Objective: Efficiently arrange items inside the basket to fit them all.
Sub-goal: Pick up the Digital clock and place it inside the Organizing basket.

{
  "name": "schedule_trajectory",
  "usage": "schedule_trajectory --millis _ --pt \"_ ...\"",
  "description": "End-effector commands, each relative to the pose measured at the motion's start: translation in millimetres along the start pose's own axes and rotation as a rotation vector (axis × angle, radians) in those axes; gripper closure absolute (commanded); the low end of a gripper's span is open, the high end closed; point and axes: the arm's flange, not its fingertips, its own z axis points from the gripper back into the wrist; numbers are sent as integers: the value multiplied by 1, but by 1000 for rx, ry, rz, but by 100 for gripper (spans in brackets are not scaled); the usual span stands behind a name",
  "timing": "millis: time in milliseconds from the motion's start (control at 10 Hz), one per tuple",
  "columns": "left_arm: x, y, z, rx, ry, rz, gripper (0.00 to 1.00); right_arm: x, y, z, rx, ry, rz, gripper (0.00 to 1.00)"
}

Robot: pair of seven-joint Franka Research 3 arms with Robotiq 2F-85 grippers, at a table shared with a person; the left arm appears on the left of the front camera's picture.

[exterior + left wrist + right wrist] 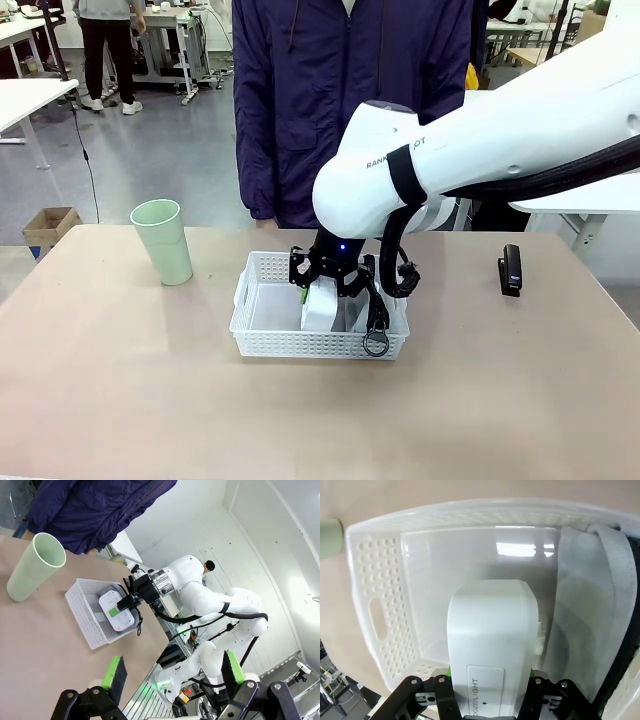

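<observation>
Two right fingers [301,290] [440,697], black with green pads, stand at a middling width, clamped on the two long sides of the white box [322,308] [117,612] [490,630]. They hold it on end inside the basket [320,345] [82,610] [375,580], about at its middle. Whether the box's lower end touches the basket floor I cannot tell. The box is smooth, glossy plastic with rounded corners and a small line of grey print near the gripped end.

The basket is white plastic and rectangular, with a shiny plain floor, walls pierced by rows of small holes, and an oblong handle slot in its short end. A grey fabric pouch [392,318] [585,605] with a ribbed webbing band stands along the basket's right side, just beside the box. Its black strap [375,305] and ring [377,343] hang over the basket's front wall.

The left fingers [114,674] are spread wide with nothing between them, held above the desk [120,400] well apart from the basket.

Left of the basket a pale green, tapered, matt cup [163,240] [32,567] stands upright. Well to the basket's right lies a slim black device [511,270]. Beyond the basket stands a person [340,90] in a dark blue jacket.
</observation>
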Motion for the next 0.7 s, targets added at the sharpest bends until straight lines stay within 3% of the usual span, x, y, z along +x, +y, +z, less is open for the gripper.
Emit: schedule_trajectory --millis 0,400,600 --pt "0 -2 -1 -15 -8 -22 0 4 4 -2 -40 -4 -15 47" --pt "0 -2 -1 -15 -8 -22 0 9 -3 -7 -70 15 -17 47" --pt "0 -2 -1 -15 -8 -22 0 5 -9 -12 -24 28 -16 47"
